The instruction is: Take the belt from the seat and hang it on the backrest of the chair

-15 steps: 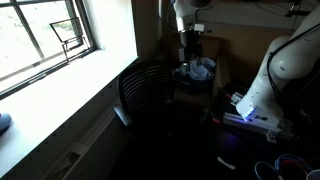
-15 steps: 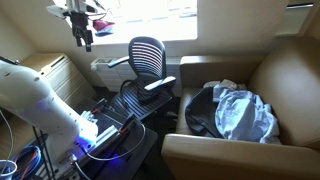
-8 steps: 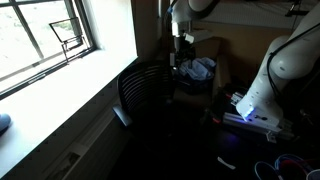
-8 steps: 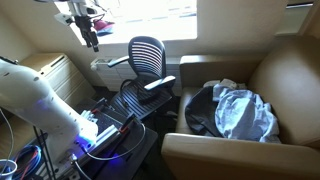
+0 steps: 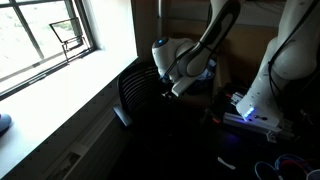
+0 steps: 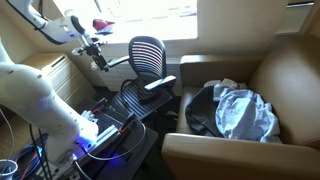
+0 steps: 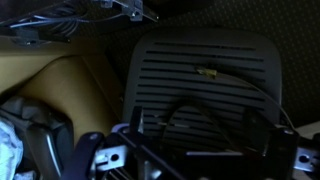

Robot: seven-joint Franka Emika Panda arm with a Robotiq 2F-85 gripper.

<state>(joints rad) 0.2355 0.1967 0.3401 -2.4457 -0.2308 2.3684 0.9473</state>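
Note:
The black office chair shows in both exterior views, its slatted backrest [image 6: 147, 52] above the dark seat [image 6: 138, 98]. My gripper [image 6: 100, 57] hangs beside the chair at backrest height; it also shows in an exterior view [image 5: 166, 78], close over the chair [image 5: 143, 97]. In the wrist view a slatted chair panel [image 7: 205, 62] fills the middle of the frame, and a thin dark belt [image 7: 205, 104] curves in a loop across it. My gripper [image 7: 200, 132] is open and empty just in front of that loop, its fingers [image 7: 136, 128] standing apart. One exterior view shows the belt on the seat.
A tan armchair [image 6: 285, 80] with a pile of clothes [image 6: 238, 112] stands beside the chair. The robot base with a blue light [image 6: 95, 138] is on a stand, and cables lie on the floor. A window sill [image 5: 60, 95] runs behind the chair.
The arm has swung down from high above to the chair's level, bringing the gripper close to the backrest. The chair has not moved.

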